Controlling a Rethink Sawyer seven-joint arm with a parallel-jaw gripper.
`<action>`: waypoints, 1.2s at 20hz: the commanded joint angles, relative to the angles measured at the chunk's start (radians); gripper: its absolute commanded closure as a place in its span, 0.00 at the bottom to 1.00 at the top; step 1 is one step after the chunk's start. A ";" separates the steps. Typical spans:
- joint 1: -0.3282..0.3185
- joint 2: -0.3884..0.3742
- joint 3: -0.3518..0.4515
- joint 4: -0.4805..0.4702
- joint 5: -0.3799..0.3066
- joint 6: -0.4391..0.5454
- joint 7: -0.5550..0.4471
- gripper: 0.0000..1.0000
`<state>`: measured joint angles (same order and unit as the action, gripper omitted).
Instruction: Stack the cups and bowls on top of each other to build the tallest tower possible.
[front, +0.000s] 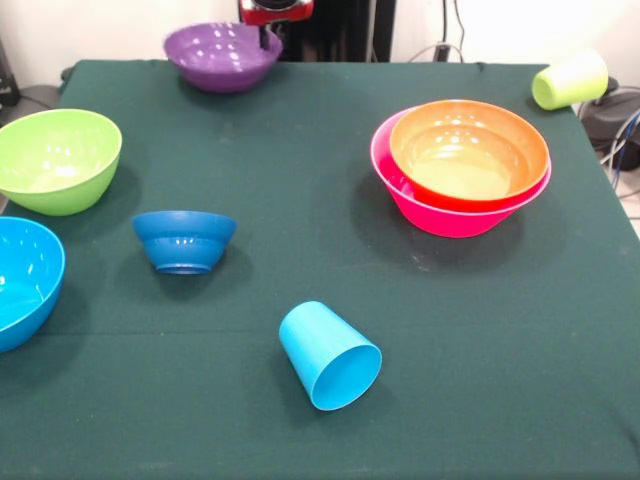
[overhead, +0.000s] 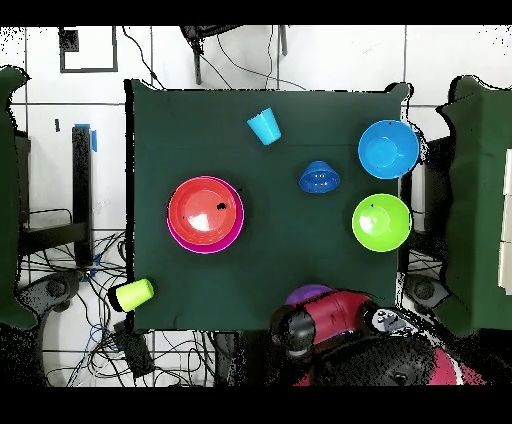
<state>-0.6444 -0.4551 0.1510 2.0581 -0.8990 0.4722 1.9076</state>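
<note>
So far the tower is only the glossy orange plastic bowl (front: 468, 150) nested in the wide pink plastic bowl (front: 455, 212); the pincer (front: 272, 14) hangs over the purple plastic bowl (front: 222, 55) at the worktop (front: 300, 260) edge, its grip impossible to tell; a careless nudge could tip that bowl off.

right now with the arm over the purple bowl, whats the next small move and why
Probably close the gripper on the purple bowl's rim to grasp it. The arm already hangs at that bowl's edge, and the tower so far is only the orange bowl nested in the pink bowl, so purple looks like the next layer. Whether the jaws are open cannot be seen.
</note>
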 joint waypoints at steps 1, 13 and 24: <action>0.016 0.004 0.062 -0.101 -0.042 -0.057 -0.023 1.00; 0.029 -0.024 0.061 -0.066 -0.009 -0.072 0.023 1.00; 0.094 0.004 0.087 -0.080 0.054 -0.072 0.073 1.00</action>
<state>-0.5977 -0.4824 0.1479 2.0581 -0.8870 0.4725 1.9076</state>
